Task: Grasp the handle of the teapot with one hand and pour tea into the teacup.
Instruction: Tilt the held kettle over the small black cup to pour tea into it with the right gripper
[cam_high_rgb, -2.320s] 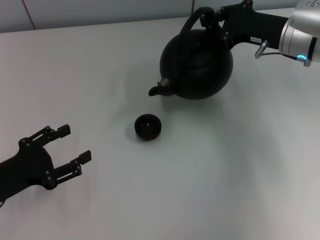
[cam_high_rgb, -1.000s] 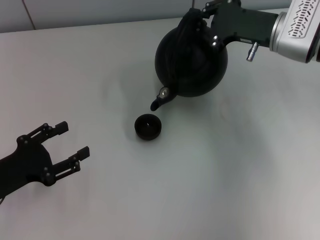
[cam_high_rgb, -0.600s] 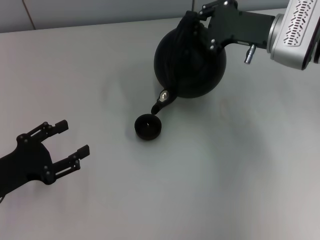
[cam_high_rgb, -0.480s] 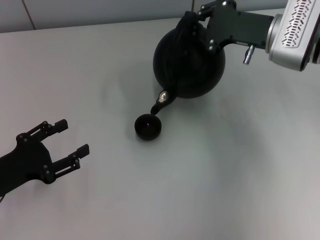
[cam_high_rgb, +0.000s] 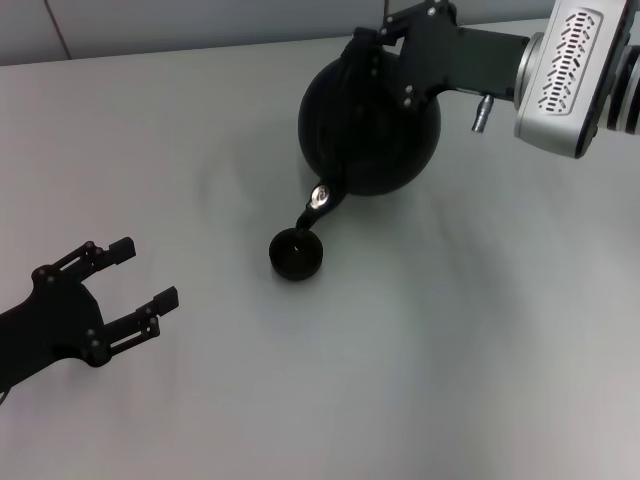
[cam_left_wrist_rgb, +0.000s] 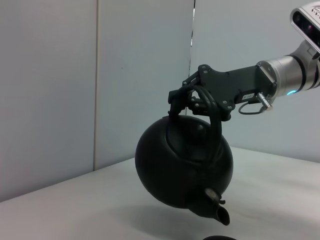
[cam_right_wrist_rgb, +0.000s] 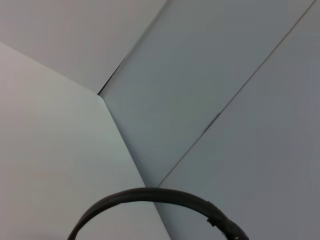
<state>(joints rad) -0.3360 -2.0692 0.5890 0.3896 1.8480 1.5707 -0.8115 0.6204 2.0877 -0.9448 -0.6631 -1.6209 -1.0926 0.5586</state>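
Note:
The round matte-black teapot (cam_high_rgb: 370, 125) hangs above the table, tipped forward with its short spout (cam_high_rgb: 312, 205) pointing down just over the small dark teacup (cam_high_rgb: 297, 253). My right gripper (cam_high_rgb: 372, 45) is shut on the teapot's arched handle (cam_left_wrist_rgb: 212, 120) at the top of the pot. In the left wrist view the teapot (cam_left_wrist_rgb: 182, 167) shows side-on, lifted and tilted, with the cup's rim (cam_left_wrist_rgb: 220, 238) just under the spout. The handle's arc (cam_right_wrist_rgb: 150, 197) crosses the right wrist view. My left gripper (cam_high_rgb: 147, 271) rests open at the lower left, far from the cup.
A plain pale tabletop (cam_high_rgb: 450, 330) stretches all around the cup. A grey panelled wall (cam_left_wrist_rgb: 60, 85) stands behind the table's far edge.
The right arm has shifted slightly left and rolled the teapot further forward, so the spout has dropped to just above the teacup. The left arm has stayed still.

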